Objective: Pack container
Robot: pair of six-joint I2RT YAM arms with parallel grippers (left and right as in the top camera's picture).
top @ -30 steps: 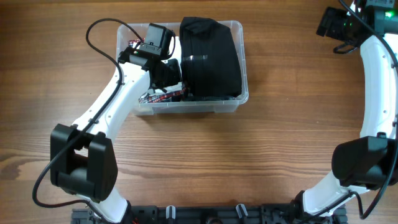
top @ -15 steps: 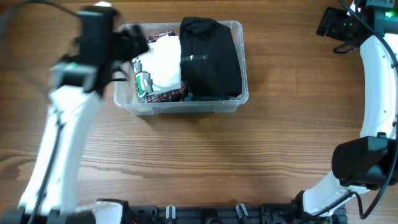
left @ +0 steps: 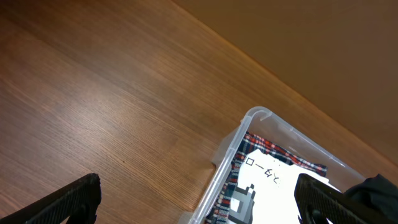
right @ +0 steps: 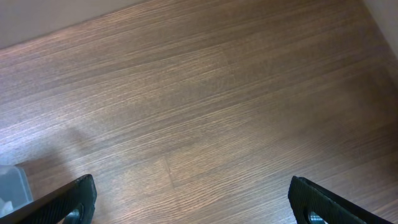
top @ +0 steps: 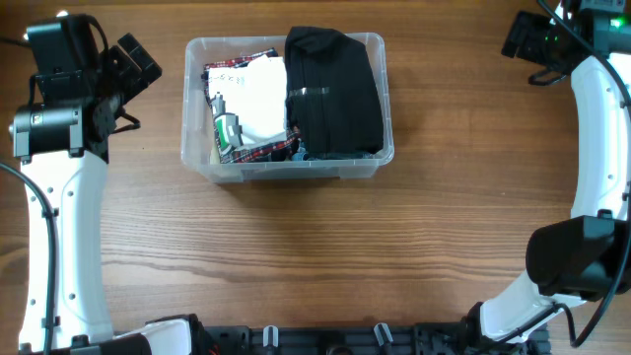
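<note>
The clear container (top: 202, 163) stands at the table's back centre. Its right half holds a folded black garment (top: 335, 94). In its left half lies a folded white printed shirt over red plaid cloth (top: 258, 153). My left gripper (top: 146, 61) hovers open to the left of the container, apart from it. In the left wrist view its fingers (left: 74, 196) stand wide apart, framing the container's corner (left: 256, 116), the plaid cloth (left: 273, 152) and the white shirt (left: 267, 183). My right gripper (top: 521, 39) is open at the far right; its fingers (right: 329, 202) hold nothing over bare wood.
The wooden table (top: 315, 256) stretches in front of the container. A corner of the container (right: 12, 180) shows at the lower left of the right wrist view. The arm bases (top: 325, 340) sit along the front edge.
My left gripper opened, came out of the container's left half and swung back to the left. The white shirt and plaid cloth stayed in the container. The right arm has not moved.
</note>
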